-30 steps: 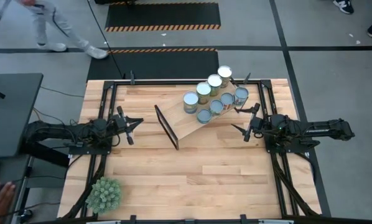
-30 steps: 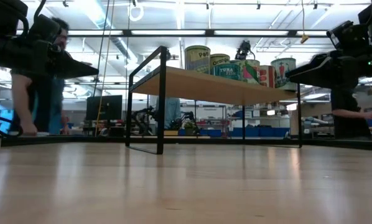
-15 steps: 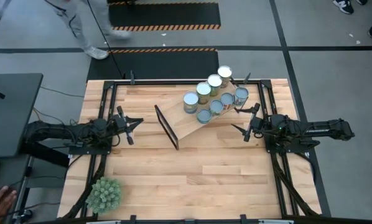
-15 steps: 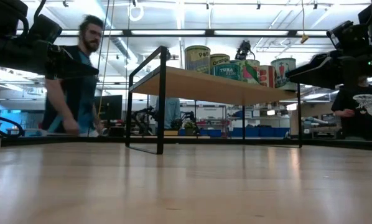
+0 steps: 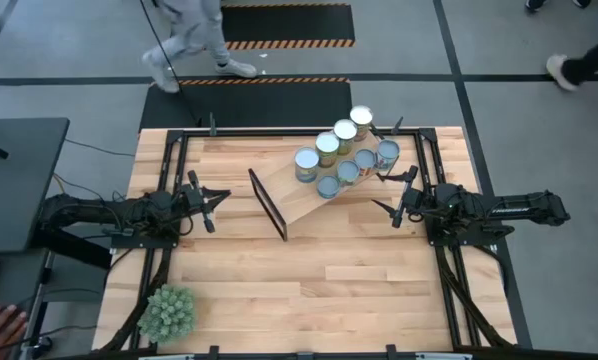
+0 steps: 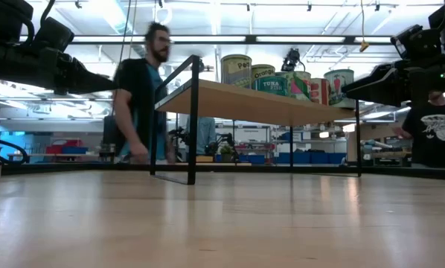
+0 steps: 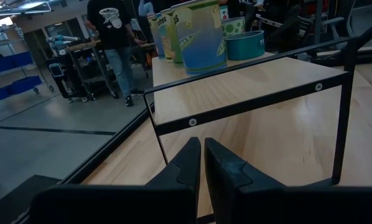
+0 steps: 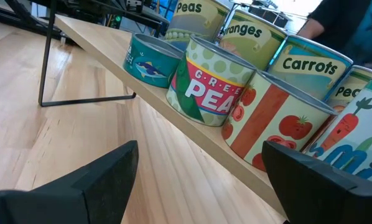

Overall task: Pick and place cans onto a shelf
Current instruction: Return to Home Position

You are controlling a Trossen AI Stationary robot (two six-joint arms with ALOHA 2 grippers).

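All the cans (image 5: 327, 145) I'm seeing, 8 of them, are sitting up on the shelf (image 5: 291, 203). They're bunching in 2 rows at the shelf end nearer the right arm, standing upright & touching or just beside each other. The other end of the plank is lying bare. No can is sitting on the table (image 5: 309, 280), & no can is riding in a gripper. So I'm thinking the pick & place part is all done.

The left gripper (image 5: 223, 197) is hanging over the table near the black frame at the shelf's bare end. Its 2 fingers are pinching nearly together on nothing; the left wrist view is showing only a thin slit between them. The right gripper (image 5: 379, 191) is hanging by the can end of the shelf, near the cans but not touching them. Its fingers are spreading wide apart & holding nothing.

What's left, I'm guessing: just the arms going to their rest spots, away from the shelf. The right one is needing care bc it's pointing at the cans, & a bump could be knocking one off the edge.

A green plant (image 5: 167, 312) is sitting at a table corner on the left arm's side, well apart from the shelf. A person (image 6: 144, 97) is walking by behind the table, not touching anything on it.
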